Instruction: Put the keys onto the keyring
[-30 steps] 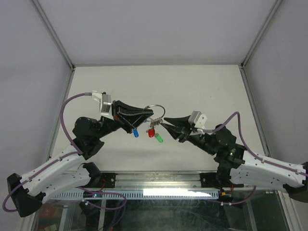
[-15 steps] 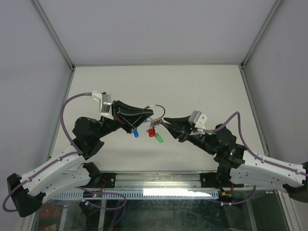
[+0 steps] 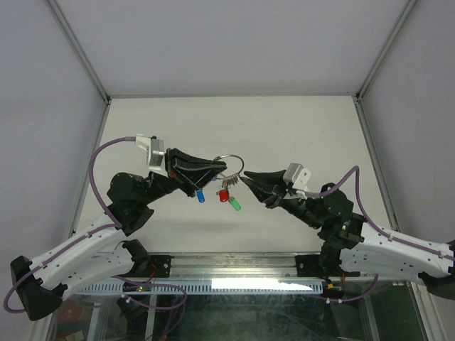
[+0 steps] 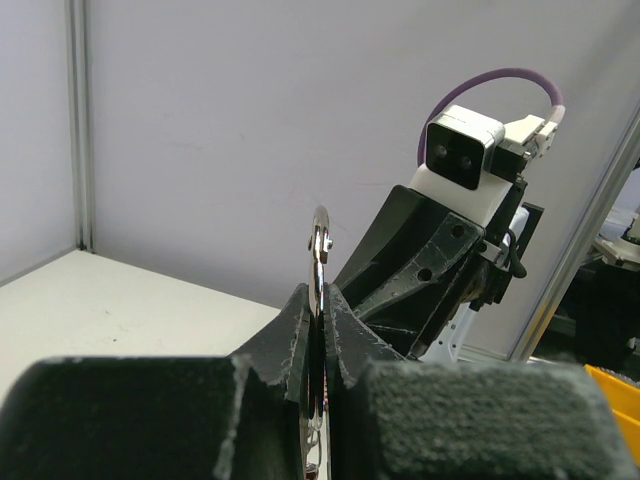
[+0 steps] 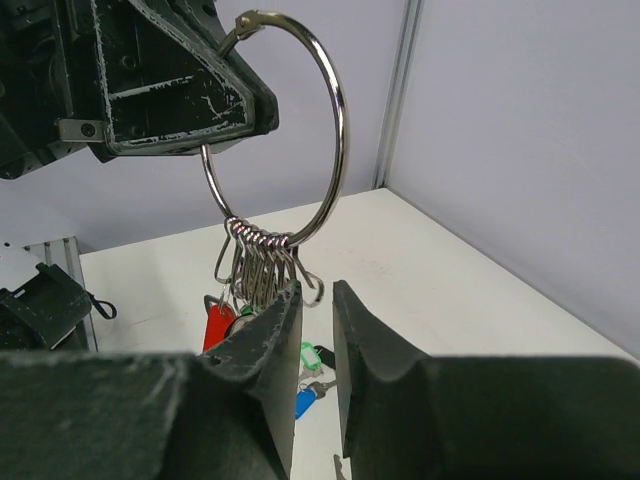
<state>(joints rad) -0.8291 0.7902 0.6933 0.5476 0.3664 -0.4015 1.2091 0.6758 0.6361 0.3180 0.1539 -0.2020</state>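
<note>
Keys [image 5: 218,325] on keyring [image 5: 342,120], at its bottom.

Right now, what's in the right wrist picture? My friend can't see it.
A big silver keyring hangs in the air, pinched at its left side by the left gripper, with keys capped red, green and blue dangling from its bottom. The right gripper has its jaws slightly apart close to that bunch, above a white table.
</note>
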